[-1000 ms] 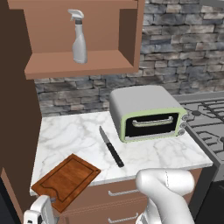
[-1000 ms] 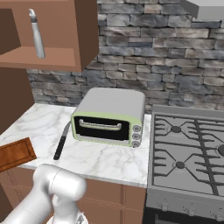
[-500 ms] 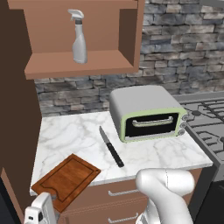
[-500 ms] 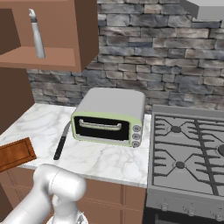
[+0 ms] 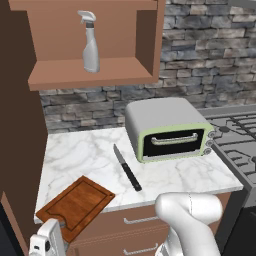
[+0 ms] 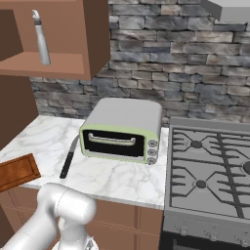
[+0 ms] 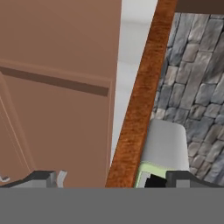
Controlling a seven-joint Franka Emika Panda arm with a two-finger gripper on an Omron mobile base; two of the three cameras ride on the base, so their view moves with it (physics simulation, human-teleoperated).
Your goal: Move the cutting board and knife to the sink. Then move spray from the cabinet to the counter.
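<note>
The reddish-brown cutting board (image 5: 75, 206) lies at the counter's (image 5: 80, 150) front left corner, jutting over the edge. My gripper (image 5: 47, 242) hangs low in front of that corner, open and holding nothing. In the hand view the board (image 7: 138, 100) runs edge-on between the two fingertips of the gripper (image 7: 116, 179). The black-handled knife (image 5: 127, 168) rests on the marble to the right of the board. The spray (image 5: 90, 42) stands upright on the shelf of the open cabinet (image 5: 90, 75). From the right base view I also see the board (image 6: 17, 172), knife (image 6: 68, 158) and spray (image 6: 40, 38). The sink is out of view.
A grey and green toaster oven (image 5: 167, 127) sits at the counter's right end, close to the knife. A gas stove (image 6: 215, 171) adjoins the counter on the right. Brown drawer fronts (image 7: 57, 109) are close beside the hand. A tall brown panel (image 5: 20, 125) bounds the left.
</note>
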